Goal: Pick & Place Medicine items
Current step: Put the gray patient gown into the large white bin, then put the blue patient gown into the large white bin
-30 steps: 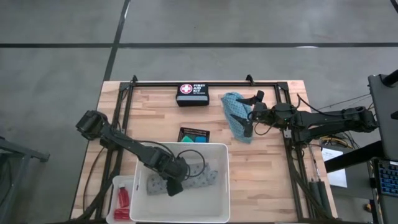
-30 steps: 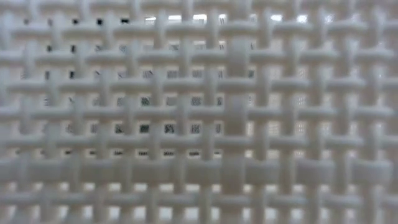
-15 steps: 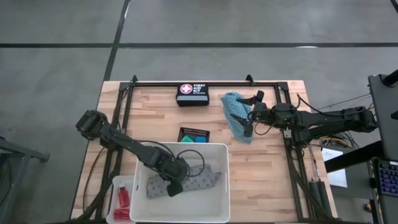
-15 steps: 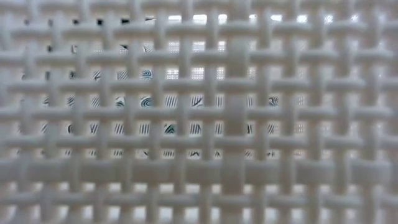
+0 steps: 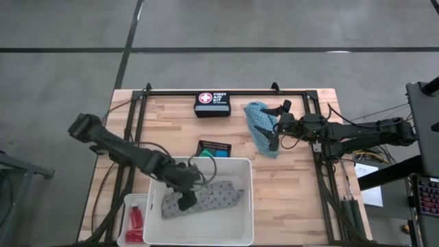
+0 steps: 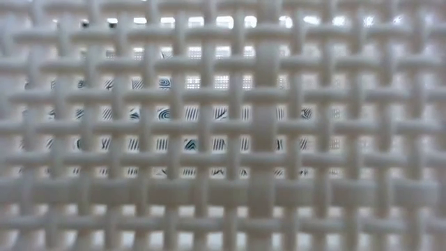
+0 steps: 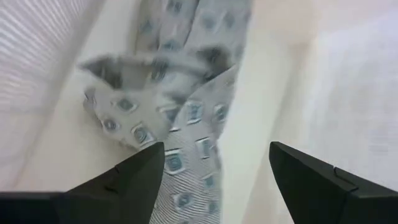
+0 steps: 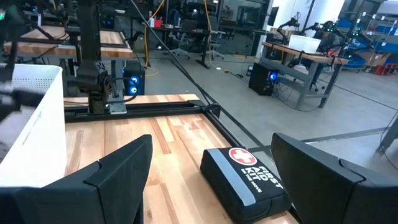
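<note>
Since the frame a second ago we are seeing the left arm drawing back toward the left of the table, its shoulder end now farther out, while the left gripper (image 5: 186,200) is sitting a little higher over the grey patterned cloth (image 5: 212,197) than before. That cloth is lying inside the big white tub (image 5: 247,206) at the near edge of the table, spread across the tub's middle, and the wrist camera is showing the left gripper's fingers (image 7: 134,177) spread apart above the cloth (image 7: 180,143), with nothing pinched between them. The right gripper (image 5: 276,134) is waiting at the far right of the table, unchanged, its fingers (image 8: 118,168) likewise held wide open; it is held high above the teal cloth (image 5: 259,123), which is lying bunched on the wood near the far right corner. We are also seeing a black first aid kit (image 5: 212,104) lying along the far edge, a black mesh tray (image 5: 214,149) holding small green and blue tubs just beyond the white tub, and red bottles (image 5: 135,219) sitting in a small clear tray (image 5: 129,202) to the left of the white tub. The low camera is looking straight into the white tub's woven wall (image 6: 223,125), with the cloth's pattern showing through the holes.
</note>
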